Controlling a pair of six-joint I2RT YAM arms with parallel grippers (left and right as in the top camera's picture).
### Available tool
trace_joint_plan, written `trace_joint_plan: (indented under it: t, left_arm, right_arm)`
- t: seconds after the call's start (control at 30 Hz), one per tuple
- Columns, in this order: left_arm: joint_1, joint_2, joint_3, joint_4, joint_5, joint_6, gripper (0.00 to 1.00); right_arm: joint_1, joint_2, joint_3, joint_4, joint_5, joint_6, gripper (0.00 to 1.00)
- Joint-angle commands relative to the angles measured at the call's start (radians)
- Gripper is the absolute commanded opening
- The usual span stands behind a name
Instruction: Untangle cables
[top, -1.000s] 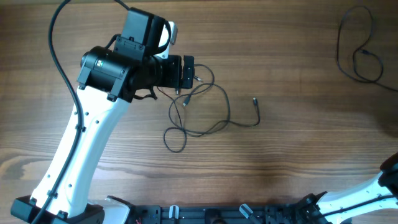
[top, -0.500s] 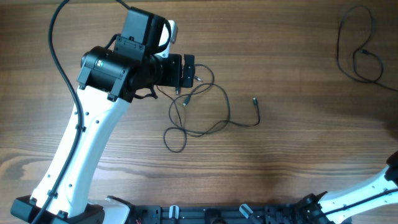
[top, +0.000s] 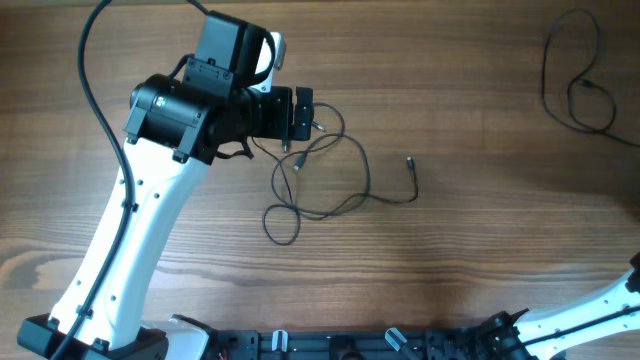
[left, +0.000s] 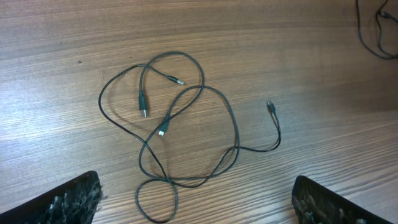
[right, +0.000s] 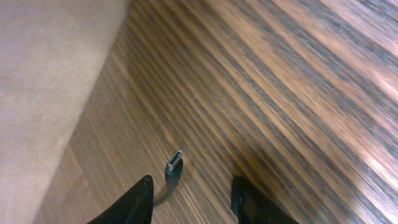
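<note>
A tangle of thin dark cables lies on the wooden table, its loops crossing one another, with one free plug end trailing to the right. My left gripper hovers above the tangle's upper left. It is wide open with nothing between its fingers. My right gripper shows only in its wrist view. Its jaws stand apart over the table near an edge. A small metal-tipped plug sits between them, close to the left finger and not pinched.
A separate dark cable lies looped at the table's far right corner and also shows in the left wrist view. The right arm's white link enters at the bottom right. Beyond the table edge is beige floor.
The right arm's dark end has slid down and out of the overhead view at the right edge. The left arm and the cables have not moved.
</note>
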Motion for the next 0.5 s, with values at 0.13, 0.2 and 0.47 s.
trace_joint_plan:
  t: [0.13, 0.2, 0.47]
  left_arm:
    - [-0.003, 0.005, -0.006, 0.0, 0.006, -0.011, 1.0]
    - [-0.003, 0.005, -0.006, 0.002, 0.006, -0.011, 1.0]
    - [-0.003, 0.005, -0.006, 0.021, 0.02, -0.018, 1.0]
  right_arm:
    - [0.002, 0.165, -0.085, 0.012, 0.039, -0.101, 0.4]
    - [0.003, 0.168, -0.085, 0.018, 0.057, -0.104, 0.39]
    - [0.002, 0.248, -0.085, 0.049, 0.06, -0.127, 0.38]
